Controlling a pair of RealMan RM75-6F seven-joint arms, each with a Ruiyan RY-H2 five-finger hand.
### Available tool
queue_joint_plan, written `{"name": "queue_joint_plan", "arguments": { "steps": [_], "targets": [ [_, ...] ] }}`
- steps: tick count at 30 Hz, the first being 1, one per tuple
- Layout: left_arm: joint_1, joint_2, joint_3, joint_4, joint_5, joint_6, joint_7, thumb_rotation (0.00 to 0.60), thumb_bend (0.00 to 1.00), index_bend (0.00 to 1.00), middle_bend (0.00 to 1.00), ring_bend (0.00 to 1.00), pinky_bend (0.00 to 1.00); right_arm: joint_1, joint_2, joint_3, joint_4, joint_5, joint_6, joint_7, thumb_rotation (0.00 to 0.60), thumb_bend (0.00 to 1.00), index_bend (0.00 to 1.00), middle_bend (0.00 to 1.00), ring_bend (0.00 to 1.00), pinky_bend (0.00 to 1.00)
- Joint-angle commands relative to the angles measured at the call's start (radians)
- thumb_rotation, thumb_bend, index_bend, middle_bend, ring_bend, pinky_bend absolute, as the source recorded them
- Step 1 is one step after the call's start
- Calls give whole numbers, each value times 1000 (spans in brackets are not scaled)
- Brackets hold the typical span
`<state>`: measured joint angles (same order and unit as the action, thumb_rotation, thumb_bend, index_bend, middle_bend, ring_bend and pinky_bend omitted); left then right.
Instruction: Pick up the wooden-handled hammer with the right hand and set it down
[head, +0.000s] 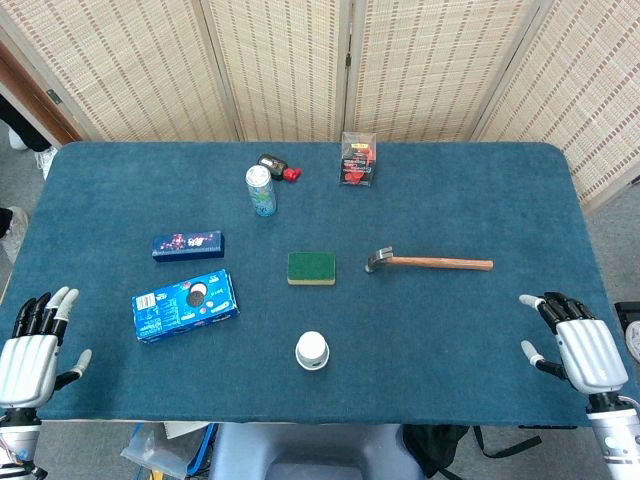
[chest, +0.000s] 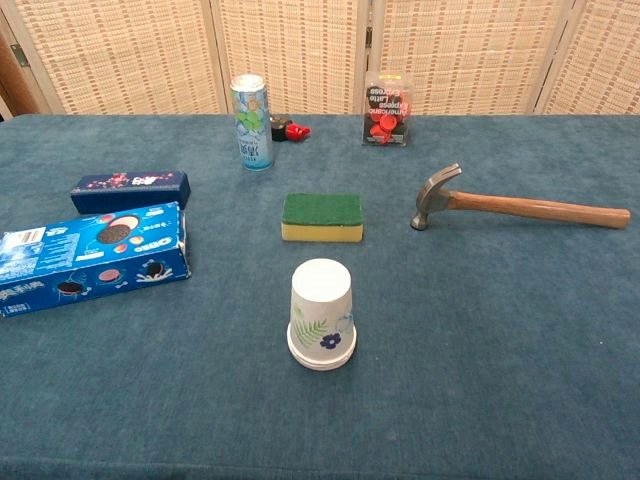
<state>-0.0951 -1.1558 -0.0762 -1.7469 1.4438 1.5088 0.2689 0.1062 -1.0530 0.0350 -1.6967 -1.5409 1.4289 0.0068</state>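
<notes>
The wooden-handled hammer (head: 430, 262) lies flat on the blue table, metal head to the left, handle pointing right; the chest view shows the hammer (chest: 520, 206) at the right. My right hand (head: 578, 345) hovers over the table's near right edge, fingers spread, holding nothing, well short of the handle's end. At the near left edge, my left hand (head: 35, 345) is likewise open and empty. Neither hand appears in the chest view.
A green-and-yellow sponge (head: 311, 268) lies left of the hammer head. An upturned paper cup (head: 312, 350) stands nearer me. Two blue cookie boxes (head: 186, 304) lie at the left. A drink can (head: 260, 190), a small dark item and a red-filled packet (head: 358, 158) sit at the back.
</notes>
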Motion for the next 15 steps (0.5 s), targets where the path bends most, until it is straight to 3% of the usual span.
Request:
{"name": "queue_joint_plan", "arguments": {
  "steps": [1,15],
  "targets": [
    [-1,-1,-1,2,-4,-3,0,600,277,0,0,0,0,4,0,1,-3,2,-5,-4,600,283,223,295,168,208],
    [-3,-1,2,13,-8,-10,-21,600,278,0,0,0,0,10,8,4,-24,1,-8,-16,600,284,223,295,168,208]
  ]
}}
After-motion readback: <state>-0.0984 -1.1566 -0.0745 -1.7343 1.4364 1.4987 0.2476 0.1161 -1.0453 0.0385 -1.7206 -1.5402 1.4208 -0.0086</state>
